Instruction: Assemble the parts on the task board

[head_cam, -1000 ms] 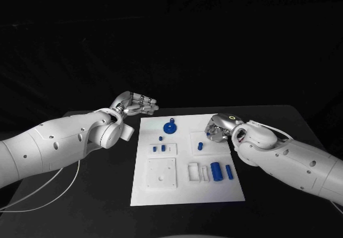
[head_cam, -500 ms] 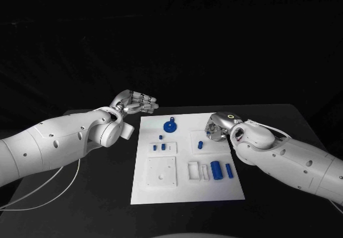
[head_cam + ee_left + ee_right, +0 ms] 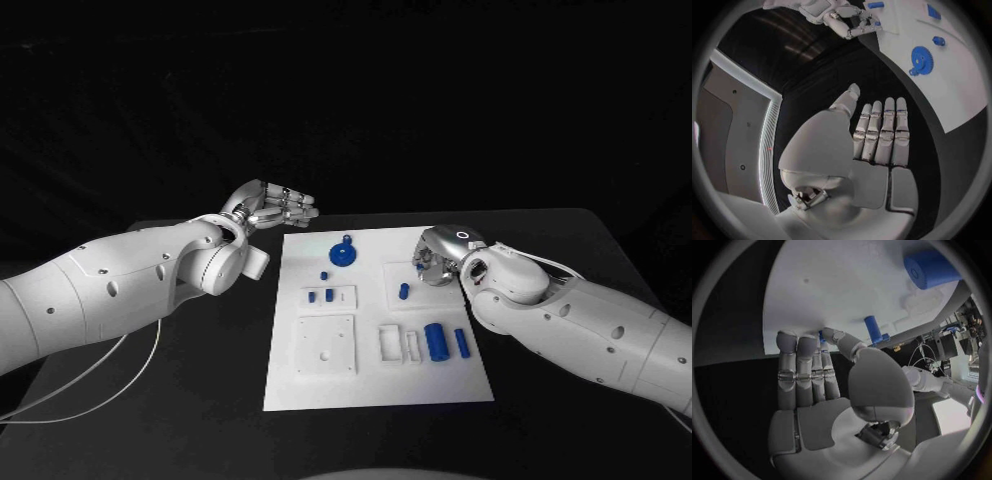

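Note:
The white task board lies mid-table. On it are a blue gear, a blue peg standing in a raised white block, a thick blue cylinder and several smaller blue pieces. My right hand hovers at the board's right edge beside the peg. In the right wrist view its fingers are curled and the thumb bends across to them, pinching a sliver of a small blue part. The peg stands just beyond. My left hand is off the board's far left corner, fingers straight, holding nothing.
A white cable trails over the black table under my left arm. A thin blue cylinder and white recessed blocks fill the board's near half. Bare table lies on both sides of the board.
My right hand and forearm have crept slightly left, toward the board's far side. The left hand and the parts on the board have not moved.

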Action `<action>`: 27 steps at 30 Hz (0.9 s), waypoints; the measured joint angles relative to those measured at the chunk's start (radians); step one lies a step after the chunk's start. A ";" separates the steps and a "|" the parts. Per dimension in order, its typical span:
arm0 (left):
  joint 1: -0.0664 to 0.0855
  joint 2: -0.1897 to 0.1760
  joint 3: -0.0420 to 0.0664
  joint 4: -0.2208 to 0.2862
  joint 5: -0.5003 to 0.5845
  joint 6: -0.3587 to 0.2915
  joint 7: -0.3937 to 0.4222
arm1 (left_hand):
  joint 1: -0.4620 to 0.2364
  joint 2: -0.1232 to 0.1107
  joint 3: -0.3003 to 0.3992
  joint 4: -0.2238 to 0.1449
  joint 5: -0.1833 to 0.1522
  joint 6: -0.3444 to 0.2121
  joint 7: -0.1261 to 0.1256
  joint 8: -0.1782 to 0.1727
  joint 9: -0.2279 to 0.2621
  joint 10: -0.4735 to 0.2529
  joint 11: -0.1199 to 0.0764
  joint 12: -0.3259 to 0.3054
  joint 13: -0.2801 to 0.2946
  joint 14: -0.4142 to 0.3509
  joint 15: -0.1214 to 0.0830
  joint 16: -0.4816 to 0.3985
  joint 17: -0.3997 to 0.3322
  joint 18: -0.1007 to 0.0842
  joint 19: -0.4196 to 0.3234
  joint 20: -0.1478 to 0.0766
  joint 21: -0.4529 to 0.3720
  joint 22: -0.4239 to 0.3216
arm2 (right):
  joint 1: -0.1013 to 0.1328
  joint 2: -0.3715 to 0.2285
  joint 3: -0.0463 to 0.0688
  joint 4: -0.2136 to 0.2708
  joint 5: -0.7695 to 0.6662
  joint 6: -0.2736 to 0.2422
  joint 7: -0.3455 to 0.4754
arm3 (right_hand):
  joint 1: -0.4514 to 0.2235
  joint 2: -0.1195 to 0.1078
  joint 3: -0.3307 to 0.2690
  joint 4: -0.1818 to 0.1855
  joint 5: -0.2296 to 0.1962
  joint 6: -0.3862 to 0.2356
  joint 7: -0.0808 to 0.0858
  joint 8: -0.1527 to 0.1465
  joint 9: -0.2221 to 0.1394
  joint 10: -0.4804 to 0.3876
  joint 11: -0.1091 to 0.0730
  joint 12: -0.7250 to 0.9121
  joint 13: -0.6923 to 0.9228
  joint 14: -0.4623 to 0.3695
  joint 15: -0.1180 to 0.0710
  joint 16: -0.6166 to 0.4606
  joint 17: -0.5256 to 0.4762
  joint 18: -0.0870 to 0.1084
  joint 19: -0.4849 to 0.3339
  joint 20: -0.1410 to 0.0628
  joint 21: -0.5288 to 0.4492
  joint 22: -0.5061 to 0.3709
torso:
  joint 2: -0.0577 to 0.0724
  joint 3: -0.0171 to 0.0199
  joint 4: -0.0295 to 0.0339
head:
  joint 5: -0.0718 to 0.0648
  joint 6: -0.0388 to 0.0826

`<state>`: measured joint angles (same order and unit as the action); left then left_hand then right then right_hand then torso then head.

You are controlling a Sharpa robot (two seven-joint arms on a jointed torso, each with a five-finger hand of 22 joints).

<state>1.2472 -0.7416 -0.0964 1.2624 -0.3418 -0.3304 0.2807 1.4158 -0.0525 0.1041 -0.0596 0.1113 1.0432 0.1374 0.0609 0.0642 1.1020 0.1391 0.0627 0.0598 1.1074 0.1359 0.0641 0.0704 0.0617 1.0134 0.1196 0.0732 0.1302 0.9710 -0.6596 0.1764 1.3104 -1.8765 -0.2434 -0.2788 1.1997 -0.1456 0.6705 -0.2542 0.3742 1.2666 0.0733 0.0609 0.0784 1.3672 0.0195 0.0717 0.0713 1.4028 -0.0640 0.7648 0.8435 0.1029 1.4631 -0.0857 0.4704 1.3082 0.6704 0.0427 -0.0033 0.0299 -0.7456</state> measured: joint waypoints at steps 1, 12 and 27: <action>0.000 0.000 0.000 -0.001 0.000 0.000 0.000 | 0.000 0.000 0.000 0.000 0.000 0.000 0.000 0.000 0.000 0.000 0.000 0.000 0.000 0.000 0.000 0.000 0.000 0.000 0.000 0.000 0.000 0.000 | -0.001 -0.001 0.000 0.001 -0.001 -0.003 -0.002 | 0.000 0.000 0.002 0.000 -0.007 0.001 -0.001 0.000 0.000 0.000 0.000 0.000 0.000 0.000 0.000 0.000 0.000 0.000 0.000 0.000 0.000 0.000 | 0.000 0.0001 0.0000 | 0.000 0.000; 0.000 0.002 0.000 -0.008 0.001 0.002 -0.001 | 0.000 0.000 0.000 0.000 0.000 0.002 0.002 0.000 0.000 0.000 0.000 0.000 0.000 0.000 0.000 0.000 0.000 0.000 0.000 0.000 0.000 -0.002 | -0.007 -0.015 0.005 0.027 0.006 -0.021 -0.013 | 0.005 0.005 0.009 0.002 -0.049 0.005 0.002 -0.004 0.000 0.007 0.000 -0.001 -0.001 0.006 -0.002 -0.007 0.000 0.000 0.004 -0.004 0.004 0.000 | 0.000 0.0005 -0.0005 | 0.003 0.002; 0.000 0.005 0.000 -0.025 0.001 0.005 -0.001 | 0.000 0.000 0.000 0.000 0.000 0.004 0.004 0.000 0.000 0.000 0.000 0.000 0.000 0.000 0.000 0.000 0.000 0.000 0.000 0.000 0.000 -0.006 | -0.007 -0.055 0.046 0.113 0.057 -0.043 -0.006 | 0.006 0.006 0.009 0.002 -0.064 0.004 -0.001 0.000 0.002 0.007 0.000 -0.003 0.000 0.006 -0.002 -0.007 0.001 0.003 0.004 -0.004 0.010 0.000 | -0.001 0.0002 -0.0009 | 0.002 0.003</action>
<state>1.2473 -0.7369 -0.0964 1.2373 -0.3406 -0.3255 0.2795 1.4158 -0.0526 0.1041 -0.0596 0.1113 1.0469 0.1411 0.0609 0.0643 1.1021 0.1390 0.0627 0.0598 1.1075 0.1359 0.0642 0.0706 0.0617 1.0134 0.1196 0.0732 0.1239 0.9643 -0.7150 0.2225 1.4230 -1.8192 -0.2868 -0.2851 1.2059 -0.1394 0.6793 -0.2525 0.3098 1.2707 0.0721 0.0608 0.0801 1.3741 0.0196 0.0686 0.0711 1.4086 -0.0657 0.7580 0.8443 0.1054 1.4668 -0.0893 0.4801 1.3079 0.6699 0.0429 -0.0041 0.0321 -0.7427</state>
